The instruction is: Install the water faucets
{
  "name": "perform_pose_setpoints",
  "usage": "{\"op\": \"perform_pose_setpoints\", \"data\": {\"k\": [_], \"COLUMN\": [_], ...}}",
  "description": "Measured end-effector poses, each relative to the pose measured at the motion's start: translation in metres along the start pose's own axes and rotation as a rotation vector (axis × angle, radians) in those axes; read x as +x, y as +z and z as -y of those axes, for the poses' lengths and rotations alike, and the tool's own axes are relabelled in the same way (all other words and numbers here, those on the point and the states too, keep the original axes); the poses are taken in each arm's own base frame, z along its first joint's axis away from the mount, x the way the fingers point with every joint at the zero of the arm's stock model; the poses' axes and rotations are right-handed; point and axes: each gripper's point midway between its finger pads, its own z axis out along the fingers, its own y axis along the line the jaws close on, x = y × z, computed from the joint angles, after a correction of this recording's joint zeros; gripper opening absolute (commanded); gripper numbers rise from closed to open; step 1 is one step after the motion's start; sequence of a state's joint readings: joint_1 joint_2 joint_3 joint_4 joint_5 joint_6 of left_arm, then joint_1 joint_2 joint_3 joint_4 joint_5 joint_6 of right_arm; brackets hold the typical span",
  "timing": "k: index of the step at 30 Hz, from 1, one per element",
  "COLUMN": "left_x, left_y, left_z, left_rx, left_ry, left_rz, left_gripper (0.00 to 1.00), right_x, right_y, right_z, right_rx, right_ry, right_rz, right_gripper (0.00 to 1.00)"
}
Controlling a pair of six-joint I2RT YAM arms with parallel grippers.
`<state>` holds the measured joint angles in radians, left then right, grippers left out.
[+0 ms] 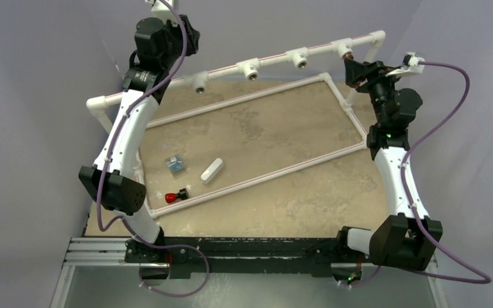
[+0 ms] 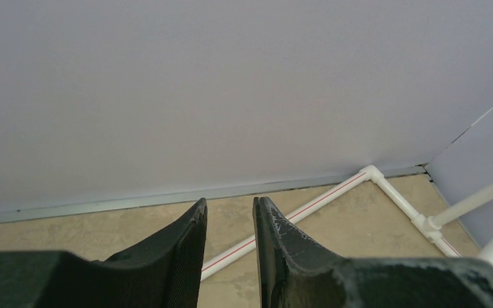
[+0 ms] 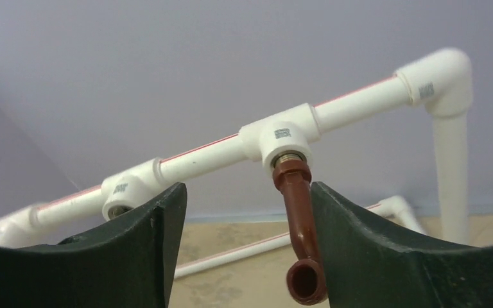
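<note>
A reddish-brown water faucet [image 3: 298, 212] hangs from the rightmost white tee [image 3: 282, 138] of the raised pipe rail, its stem in the tee's socket and its spout mouth facing the camera. My right gripper [image 3: 247, 186] is open around it. The faucet sits close to the right finger, with a wide gap to the left finger. From above, the same gripper [image 1: 357, 69] is just below that tee [image 1: 343, 48]. A second faucet [image 1: 176, 196] with a red knob lies on the board at the near left. My left gripper [image 2: 230, 200] is raised at the back left, open and empty.
Three more tees [image 1: 250, 67] along the rail have open sockets. A white oblong block [image 1: 212, 171] and a small blue part [image 1: 176, 164] lie near the loose faucet. A white pipe frame [image 1: 263, 176] lies flat on the tan board. Grey walls close the back and sides.
</note>
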<state>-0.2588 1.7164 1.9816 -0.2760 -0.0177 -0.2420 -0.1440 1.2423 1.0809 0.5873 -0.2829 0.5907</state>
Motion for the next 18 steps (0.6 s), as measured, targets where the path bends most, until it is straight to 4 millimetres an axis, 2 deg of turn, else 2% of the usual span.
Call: {"op": "perform_pose_setpoints", "data": {"k": [5,12,15,18], "left_x": [-0.002,-0.018,-0.028,-0.038], "left_y": [-0.013,-0.035,-0.05,-0.063], "left_z": [-0.005,0.008,0.017,0.027], "left_rx": [0.016,0.077,0.121,0.174], "left_ry": [-0.051,-0.073,-0.079,-0.074], "left_rz": [-0.016,0.002,0.017,0.035], "left_gripper": [0.32,0.39,0.41,0.42], "right_x": [-0.014,-0.033,-0.03,-0.017], "right_y": [-0.008,-0.018,-0.021,-0.023], "right_z": [-0.014,-0.008,-0.003,0.007], "right_rx": [-0.056,-0.029,-0.027,-0.023], "right_ry": [-0.247,-0.588,-0.683,-0.742], "right_rz": [0.025,0.071,0.06,0.03], "right_gripper": [0.76,0.77,0.77,0.76]}}
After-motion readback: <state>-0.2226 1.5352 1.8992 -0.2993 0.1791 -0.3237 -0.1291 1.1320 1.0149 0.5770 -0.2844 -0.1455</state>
